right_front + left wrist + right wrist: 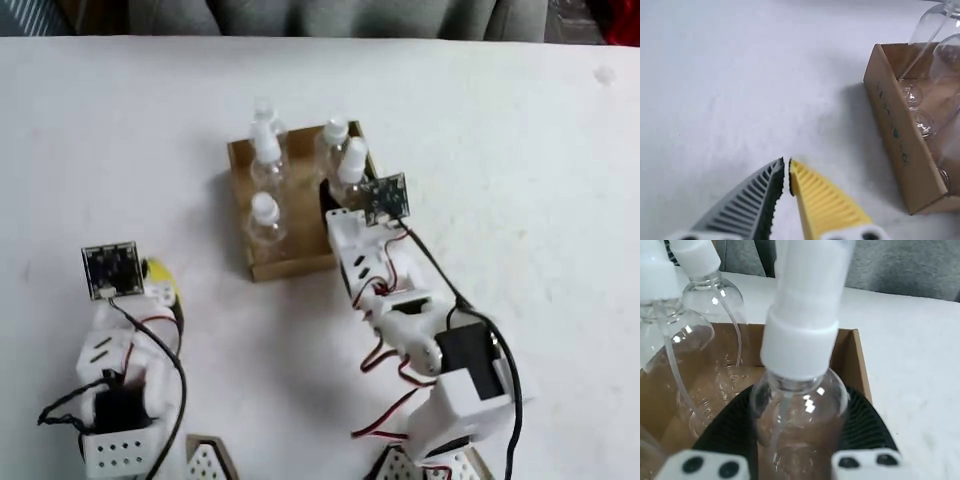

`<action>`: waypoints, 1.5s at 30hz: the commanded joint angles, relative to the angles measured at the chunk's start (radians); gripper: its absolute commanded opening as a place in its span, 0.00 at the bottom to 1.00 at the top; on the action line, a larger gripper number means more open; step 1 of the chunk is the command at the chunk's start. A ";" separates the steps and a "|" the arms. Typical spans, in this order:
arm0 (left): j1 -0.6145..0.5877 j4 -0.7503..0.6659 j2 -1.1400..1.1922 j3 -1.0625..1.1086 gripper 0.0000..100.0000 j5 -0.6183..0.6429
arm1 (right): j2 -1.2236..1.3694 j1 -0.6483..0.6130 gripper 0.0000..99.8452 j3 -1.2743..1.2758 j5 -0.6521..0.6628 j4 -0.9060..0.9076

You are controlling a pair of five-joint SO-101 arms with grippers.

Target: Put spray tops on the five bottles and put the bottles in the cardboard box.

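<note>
1. The right gripper (pixel 797 450) has its black jaws closed round the belly of a capped bottle (pixel 799 400), held upright, probably so it slots in cleanly.
2. That bottle stands at the right side of the cardboard box (pixel 290 265), just above the high view's centre, beside the other capped bottles (pixel 265 215). It is likely the last one.
3. The left gripper (pixel 786 172), at the lower left of the high view, is pinched together on nothing and hangs over the bare table (pixel 715 75), clear of the box.
</note>
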 commanded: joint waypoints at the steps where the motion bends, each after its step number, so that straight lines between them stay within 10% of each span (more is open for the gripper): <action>1: 0.012 0.017 -0.004 -0.003 0.02 -0.012 | 0.022 -0.015 0.02 -0.038 0.012 -0.008; 45: 0.010 0.023 -0.004 -0.003 0.02 -0.012 | 0.035 -0.015 0.22 -0.043 0.008 -0.005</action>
